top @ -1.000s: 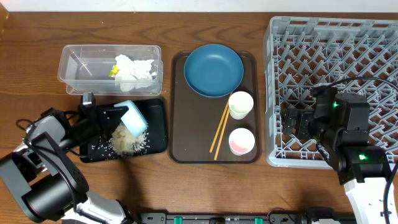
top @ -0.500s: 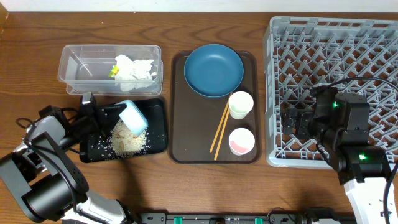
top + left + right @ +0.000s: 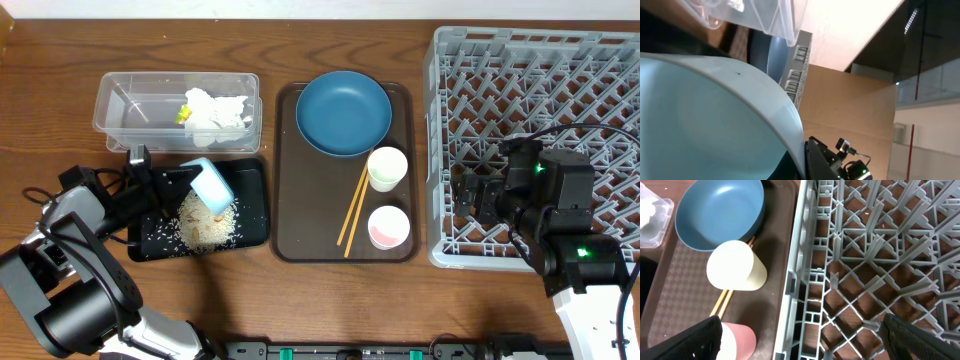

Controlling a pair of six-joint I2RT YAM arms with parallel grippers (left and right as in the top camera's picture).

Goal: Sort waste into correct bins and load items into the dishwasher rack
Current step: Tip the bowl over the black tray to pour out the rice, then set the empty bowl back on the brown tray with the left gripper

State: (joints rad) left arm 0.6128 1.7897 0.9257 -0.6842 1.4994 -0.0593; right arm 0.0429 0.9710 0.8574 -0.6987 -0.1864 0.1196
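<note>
Since a second ago, rice (image 3: 207,225) done falling: blurred stream then, settled pale heap now on black tray (image 3: 252,178), left of frame centre. Bowl (image 3: 210,186) almost where it was, tipped on its side over that tray, mouth toward the heap, just above it in frame. Right arm unmoved.

Left pincer (image 3: 190,180) clamped on bowl rim, reaching in from lower left of frame. Left wrist view's lower left filled by pale bowl wall, with an edge of tub above; fingers themselves hard to make out there.

Tub (image 3: 130,100) at upper left, just above black tray, holding tissue (image 3: 215,112) and wrapper (image 3: 184,113) at its right end.

Brown tray (image 3: 300,200) at centre, between black tray and rack. On it: plate (image 3: 343,112) at top, white cup (image 3: 387,168) below plate's right side, pink cup (image 3: 389,227) near tray's lower right, chopsticks (image 3: 352,212) lying diagonally left of both cups, upper ends near white cup.

Rack (image 3: 560,90) filling right side of frame, no dishes in it.

Right pincer (image 3: 470,195) spread wide, holding nothing, hanging over rack's lower left part near the edge beside brown tray. Right wrist view: rack lattice underneath, both fingertips at bottom corners.

Everything on wooden counter (image 3: 60,60).
</note>
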